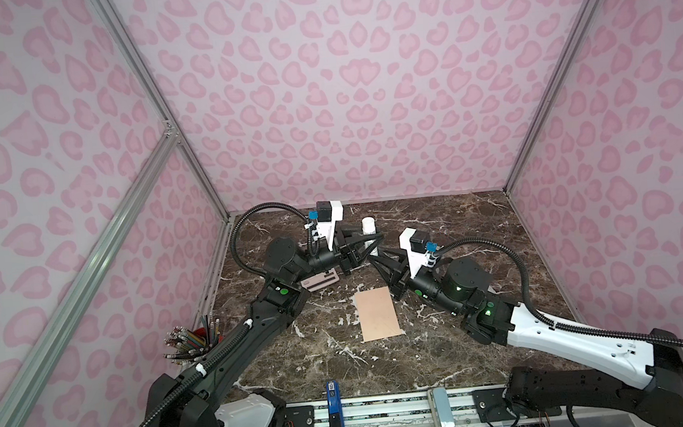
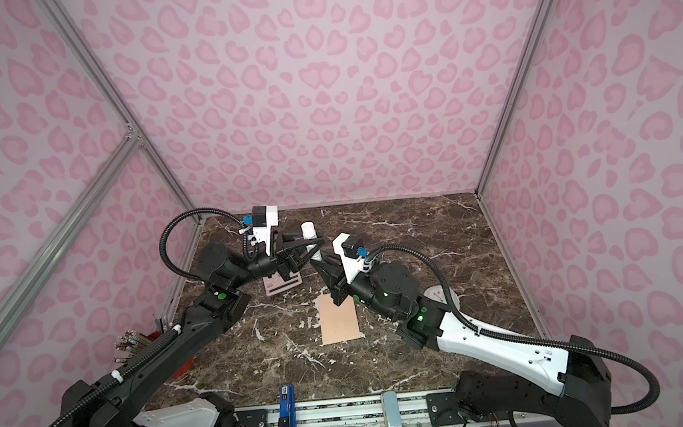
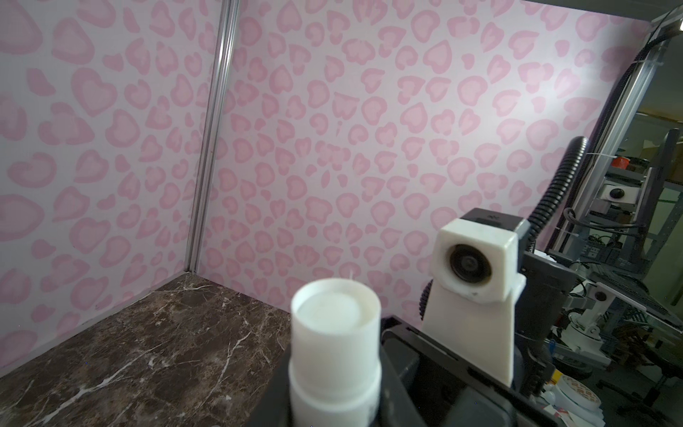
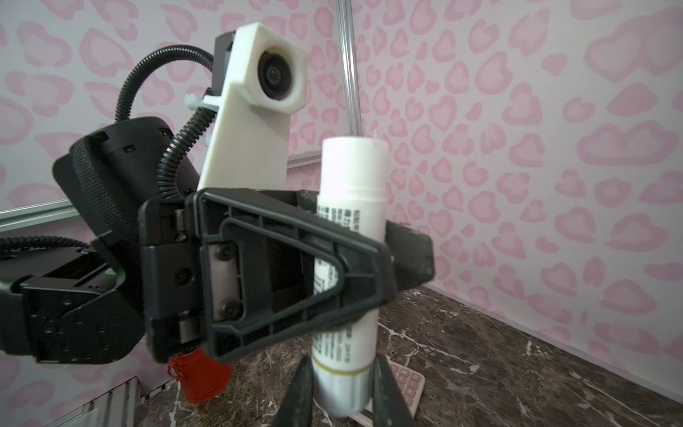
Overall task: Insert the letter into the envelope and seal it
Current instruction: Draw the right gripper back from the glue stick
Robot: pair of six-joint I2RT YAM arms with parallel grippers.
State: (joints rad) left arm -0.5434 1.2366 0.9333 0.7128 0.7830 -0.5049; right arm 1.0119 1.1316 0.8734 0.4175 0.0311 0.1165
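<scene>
Pink heart-spotted walls close in a dark brown marble tabletop (image 1: 426, 362), and near its middle, in both top views, the envelope (image 1: 378, 314) (image 2: 338, 319) lies flat, a plain peach rectangle with its long sides running up the frame. Nothing grips it. Straight above it in the frame, nearer the back wall and well apart from it, the left fingers (image 1: 372, 241) and the right fingers (image 1: 377, 258) meet on a white glue stick (image 1: 368, 225) held upright off the tabletop. In the right wrist view the left fingers are clamped across the tube's printed middle, while the right fingers press against either side of its rounded lower end, and the open end stands free on top. In a top view the black base of the right fingers hangs over the envelope's upper right corner, well clear of the paper. A pink calculator (image 1: 320, 282) lies under the left arm, up and left of the envelope, and a red cup of pencils (image 1: 193, 343) stands at the tabletop's left edge
</scene>
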